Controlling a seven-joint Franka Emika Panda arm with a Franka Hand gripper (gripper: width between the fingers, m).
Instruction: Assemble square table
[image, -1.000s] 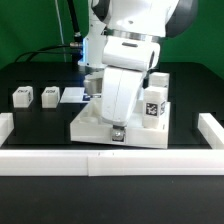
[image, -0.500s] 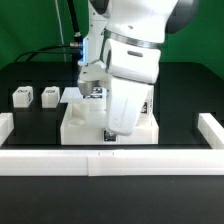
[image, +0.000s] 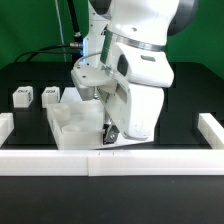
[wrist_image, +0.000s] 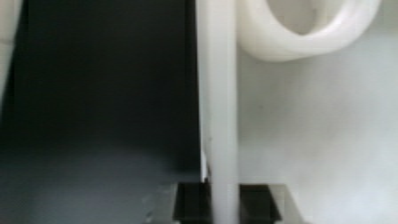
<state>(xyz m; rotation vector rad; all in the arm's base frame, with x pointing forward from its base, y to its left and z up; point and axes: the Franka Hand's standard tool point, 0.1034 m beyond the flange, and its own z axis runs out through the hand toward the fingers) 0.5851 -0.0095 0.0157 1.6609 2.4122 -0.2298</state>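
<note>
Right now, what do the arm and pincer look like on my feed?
The arm is glossy white, with rounded shells and a dark band at one joint. The pincer has small dark fingers. Black cables hang behind.

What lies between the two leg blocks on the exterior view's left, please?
Only bare black table: the exterior view shows the outer leg block and the inner leg block apart.

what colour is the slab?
The slab is plain white. The exterior view shows it best.
</note>
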